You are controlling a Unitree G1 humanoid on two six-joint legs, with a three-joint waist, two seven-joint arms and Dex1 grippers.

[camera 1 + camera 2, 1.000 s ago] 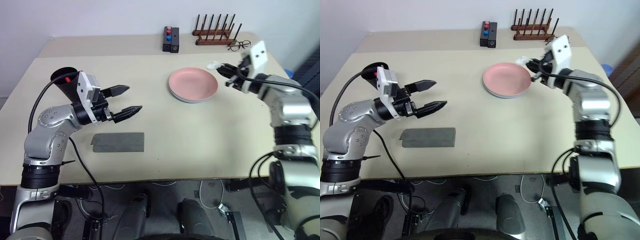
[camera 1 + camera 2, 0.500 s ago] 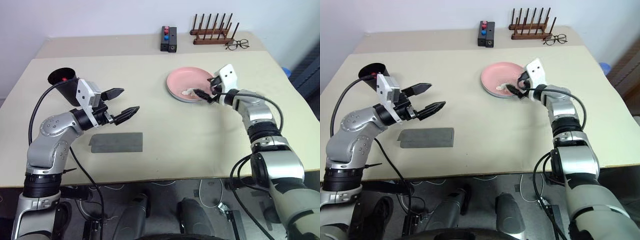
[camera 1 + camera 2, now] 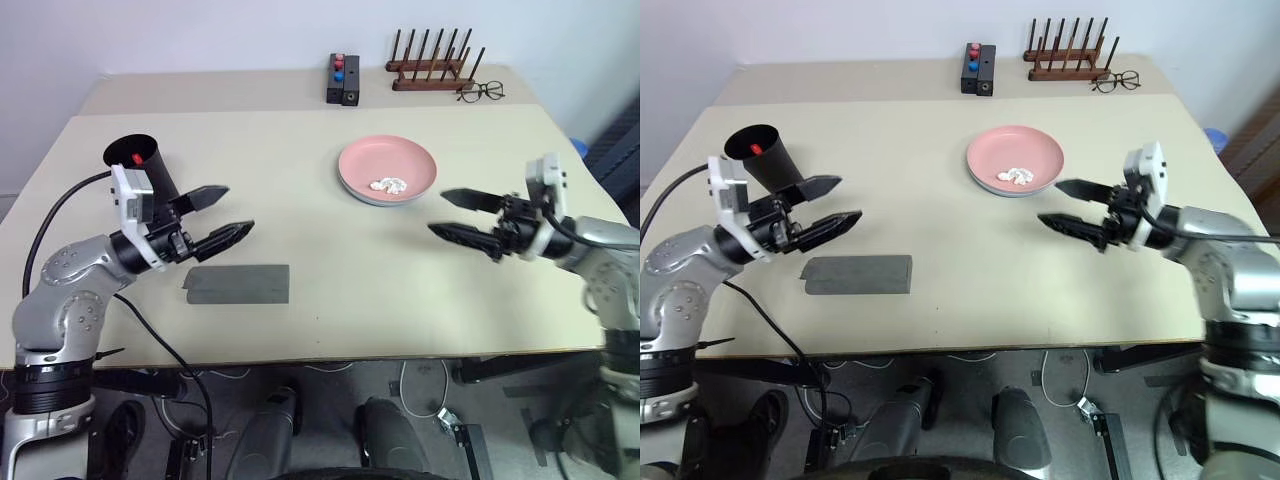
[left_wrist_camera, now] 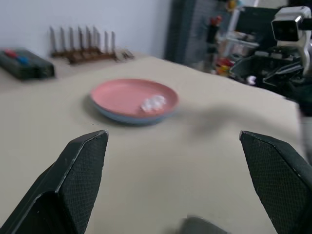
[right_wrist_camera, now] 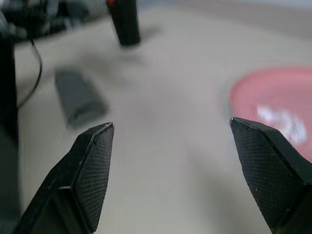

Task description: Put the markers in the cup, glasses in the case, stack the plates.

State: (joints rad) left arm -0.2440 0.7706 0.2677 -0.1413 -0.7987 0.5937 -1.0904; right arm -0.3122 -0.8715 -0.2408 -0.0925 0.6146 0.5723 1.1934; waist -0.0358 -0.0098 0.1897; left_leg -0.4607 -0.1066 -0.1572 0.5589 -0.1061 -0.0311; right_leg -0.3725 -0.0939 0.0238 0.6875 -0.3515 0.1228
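1. Beige table (image 3: 300, 180) carries everything, with a pale wall behind it
2. At the far left stands the cup (image 3: 140, 165), matte black, its rim tilted toward the camera; a red cap (image 3: 136, 158) of a marker shows inside
3. Left gripper (image 3: 222, 212) hovers beside the cup, fingers spread apart, holding nothing, pointing right
4. Under it the case (image 3: 237, 284) lies flat, grey, lid down, long axis left to right
5. Pink plate on the blue one, the plates (image 3: 387, 170) are stacked in the middle; a white crumpled bit (image 3: 388, 185) lies on top
6. Right gripper (image 3: 444, 214) is open and empty, pointing left
7. No writing can be read
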